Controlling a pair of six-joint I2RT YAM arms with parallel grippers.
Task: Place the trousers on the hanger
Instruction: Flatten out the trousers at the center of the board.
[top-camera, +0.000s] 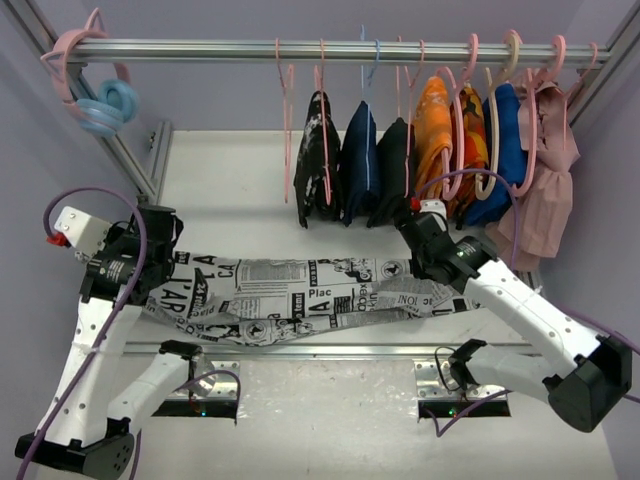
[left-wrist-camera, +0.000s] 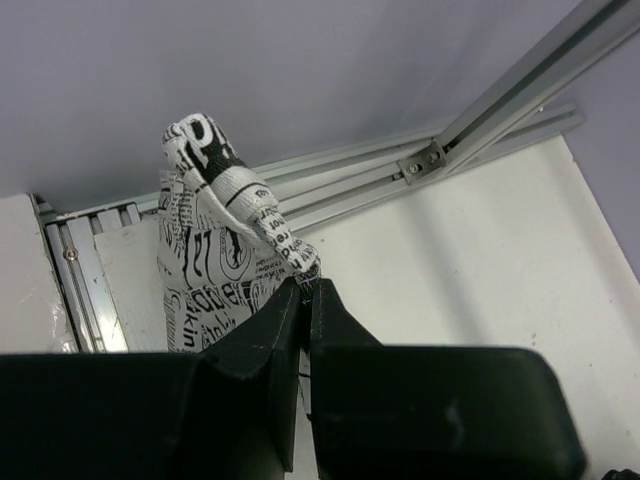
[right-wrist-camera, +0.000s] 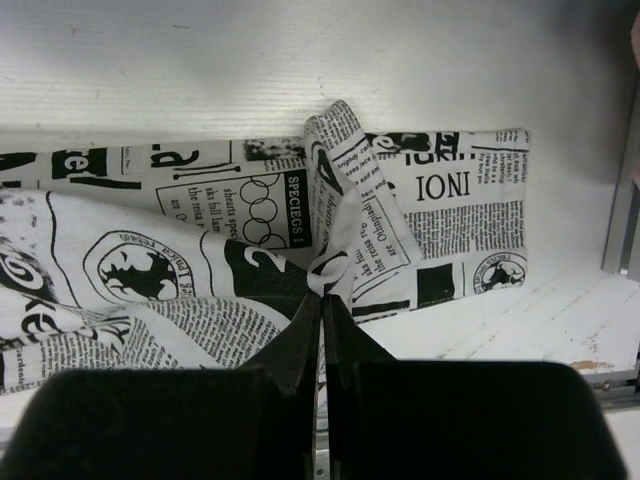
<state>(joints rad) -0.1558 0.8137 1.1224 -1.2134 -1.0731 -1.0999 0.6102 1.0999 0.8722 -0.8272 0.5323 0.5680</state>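
Trousers (top-camera: 300, 295) lie stretched across the white surface (top-camera: 230, 190). Left gripper (left-wrist-camera: 308, 292) is clenched on one end, right gripper (right-wrist-camera: 322, 300) on the other. Pale-pink hanger (top-camera: 288, 150) hangs from the rail (top-camera: 250, 48) behind, just beside crowded garments (top-camera: 440, 150). Walls are lilac.

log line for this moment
left gripper shut on trousers | right gripper shut on trousers | trousers stretched between both | hanger empty on rail

Trousers (right-wrist-camera: 180, 260) cropped by right wrist view's left edge, pinched fold hidden inside right tool (right-wrist-camera: 322, 298)
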